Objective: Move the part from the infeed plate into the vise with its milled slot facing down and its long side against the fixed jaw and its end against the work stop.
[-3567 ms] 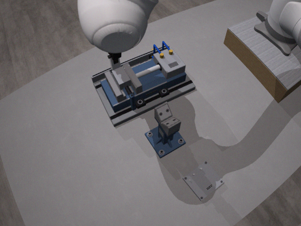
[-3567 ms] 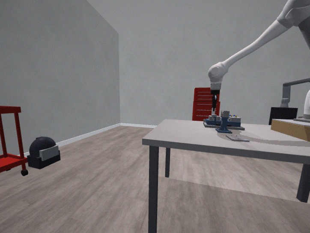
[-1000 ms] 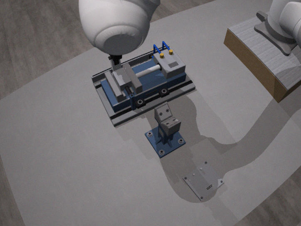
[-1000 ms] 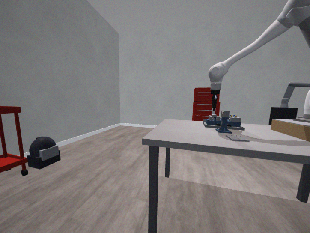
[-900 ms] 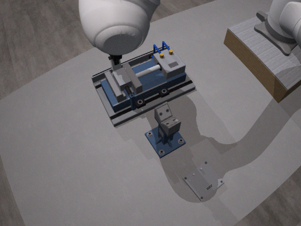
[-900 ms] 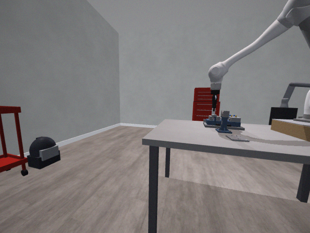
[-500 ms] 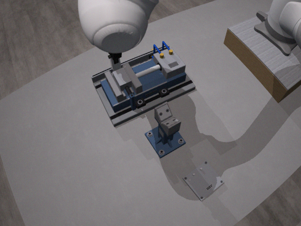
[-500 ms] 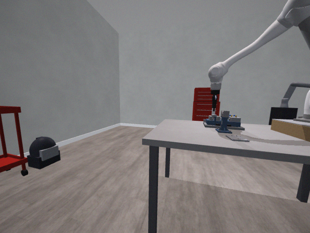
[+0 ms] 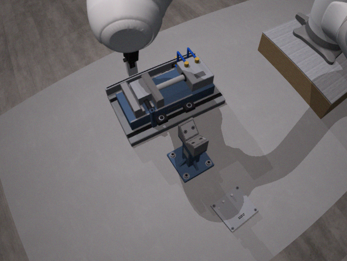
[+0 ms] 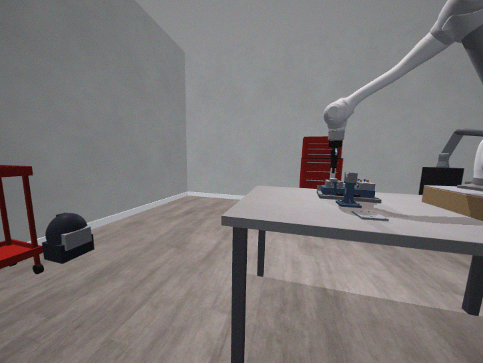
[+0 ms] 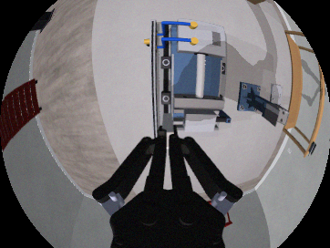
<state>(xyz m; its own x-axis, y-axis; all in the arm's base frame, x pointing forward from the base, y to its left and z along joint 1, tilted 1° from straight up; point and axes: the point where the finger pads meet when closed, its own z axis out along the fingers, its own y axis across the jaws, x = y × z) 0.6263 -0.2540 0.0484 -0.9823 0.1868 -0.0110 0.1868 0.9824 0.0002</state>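
The part [image 9: 137, 93], a grey block, lies in the vise [image 9: 164, 91] between the jaws. It sits beside the fixed jaw [image 9: 128, 98], with the moving jaw [image 9: 152, 89] on its other side. Its near end is by the work stop [image 9: 147, 106]. Its slot is not visible. My gripper [image 9: 132, 67] is shut and empty. It hangs above the far side of the vise, behind the part's far end. In the wrist view its closed fingertips [image 11: 168, 135] point at the vise's far rail, and the part [image 11: 201, 123] lies to their right. The infeed plate [image 9: 234, 208] is bare.
The V-block [image 9: 192, 137] stands on its blue base between the vise and the infeed plate. The air cylinder [image 9: 196, 72] with blue hoses is at the vise's right end. The robot's wooden pedestal [image 9: 303, 70] is at the back right.
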